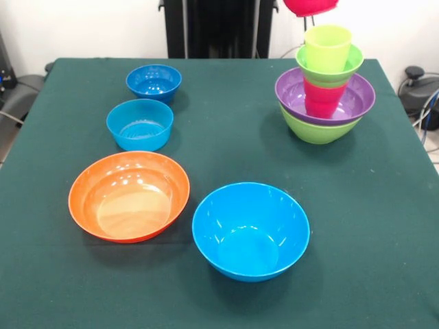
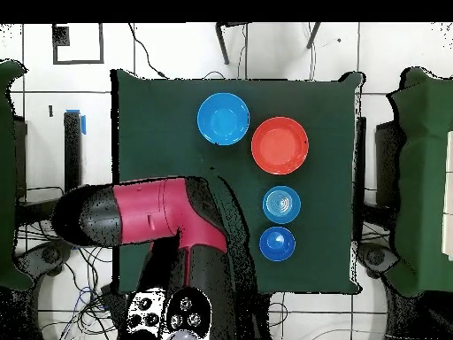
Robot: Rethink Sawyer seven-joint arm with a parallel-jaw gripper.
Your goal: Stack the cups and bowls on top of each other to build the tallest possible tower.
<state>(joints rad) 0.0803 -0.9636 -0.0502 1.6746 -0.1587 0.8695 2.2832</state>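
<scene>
Glossy plastic throughout, so these pieces will likely be light, stiff and slippery; a pinch across a thin rim wall looks the surest hold, and any sideways nudge could slide or tip them.

The tower [image 1: 325, 96] stands on the green table cloth [image 1: 226, 151]. Its base is a large lime-green round bowl [image 1: 317, 130]; a wide purple bowl [image 1: 357, 99] sits nested in it; a red tapered cup [image 1: 324, 99] stands in the purple bowl; a small lime-green bowl [image 1: 329, 70] rests on the cup's top, and a lime-green tapered tumbler [image 1: 327, 46] stands in that. The narrow red cup carries everything above it, so the upper part probably wobbles easily.

Directly above the tower, at the front view's top edge, hangs a small pink-red bowl [image 1: 310, 6], clear of the tumbler's rim. The gripper carrying it is set to close fully.

Well away from the tower lie the unused pieces: a small dark blue bowl [image 1: 153, 82], a small light blue bowl [image 1: 140, 123], a large orange bowl [image 1: 129, 195] and a large light blue bowl [image 1: 250, 229].

Overhead, the red and black arm [image 2: 146, 212] reaches sideways from its base, covering the tower.
</scene>
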